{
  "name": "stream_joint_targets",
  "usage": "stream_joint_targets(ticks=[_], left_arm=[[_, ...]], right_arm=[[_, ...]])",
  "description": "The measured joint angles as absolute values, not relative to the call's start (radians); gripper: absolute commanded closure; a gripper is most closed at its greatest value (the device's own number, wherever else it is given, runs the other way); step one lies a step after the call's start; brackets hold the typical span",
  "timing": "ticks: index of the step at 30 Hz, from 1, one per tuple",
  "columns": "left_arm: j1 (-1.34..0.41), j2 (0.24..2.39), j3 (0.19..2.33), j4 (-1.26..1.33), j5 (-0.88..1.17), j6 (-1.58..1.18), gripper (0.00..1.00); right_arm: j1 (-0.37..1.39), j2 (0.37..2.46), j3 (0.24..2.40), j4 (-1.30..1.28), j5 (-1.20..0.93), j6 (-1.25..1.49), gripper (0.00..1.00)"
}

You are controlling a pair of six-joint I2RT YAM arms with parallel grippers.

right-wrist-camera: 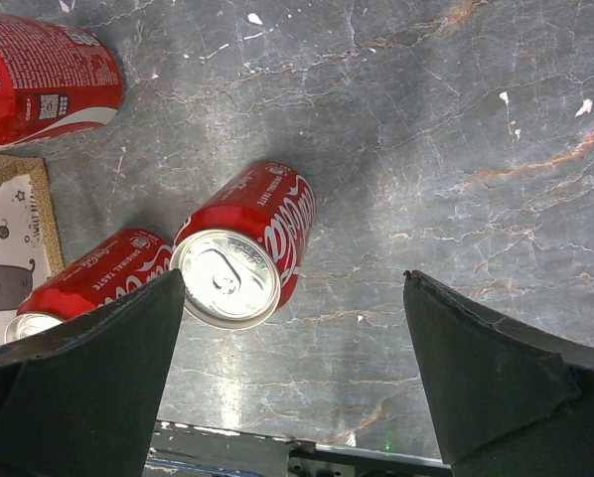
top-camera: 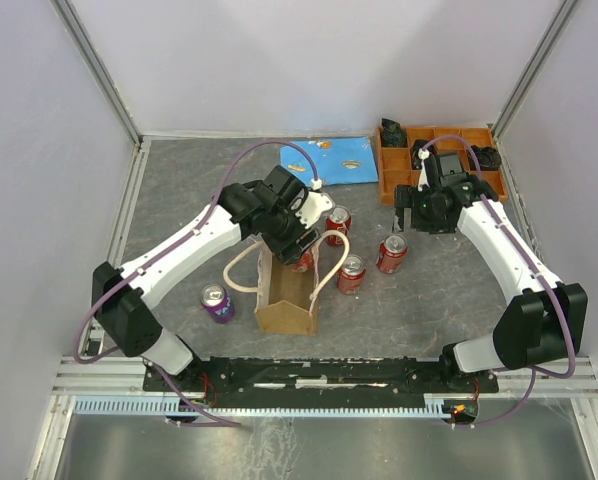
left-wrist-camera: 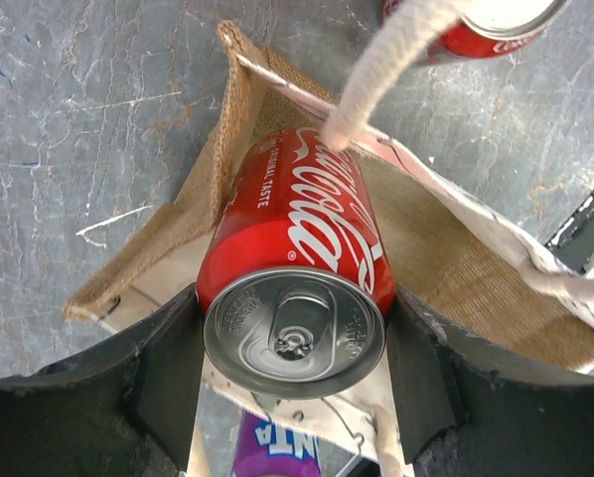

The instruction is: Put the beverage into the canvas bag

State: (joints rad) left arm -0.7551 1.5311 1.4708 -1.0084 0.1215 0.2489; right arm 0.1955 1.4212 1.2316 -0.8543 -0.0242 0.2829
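Observation:
A red Coca-Cola can (left-wrist-camera: pixel 297 238), the beverage, is clamped on both sides by my left gripper (left-wrist-camera: pixel 295 348), top end toward the camera. It hangs tilted over the open mouth of the canvas bag (left-wrist-camera: pixel 456 268), whose tan-brown sides and cream rope handle (left-wrist-camera: pixel 376 79) lie beneath and around it. From above, the left gripper (top-camera: pixel 294 245) sits over the far end of the bag (top-camera: pixel 284 300). My right gripper (right-wrist-camera: pixel 292 348) is open over bare table, with a standing red can (right-wrist-camera: pixel 247 238) just beside its left finger.
Three red cans (top-camera: pixel 337 222) (top-camera: pixel 351 272) (top-camera: pixel 392 253) stand right of the bag. A purple can (top-camera: pixel 217 303) stands to its left. A blue cloth (top-camera: pixel 329 160) and an orange compartment tray (top-camera: pixel 449 135) sit at the back. White walls enclose the table.

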Motion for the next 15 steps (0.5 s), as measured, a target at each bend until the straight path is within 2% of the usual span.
stream_joint_targets(ticks=[15], left_arm=[[-0.755, 1.612, 1.4, -0.905, 0.121, 0.217, 0.97]], right_arm=[[0.196, 1.421, 1.232, -0.888, -0.014, 0.271, 0.01]])
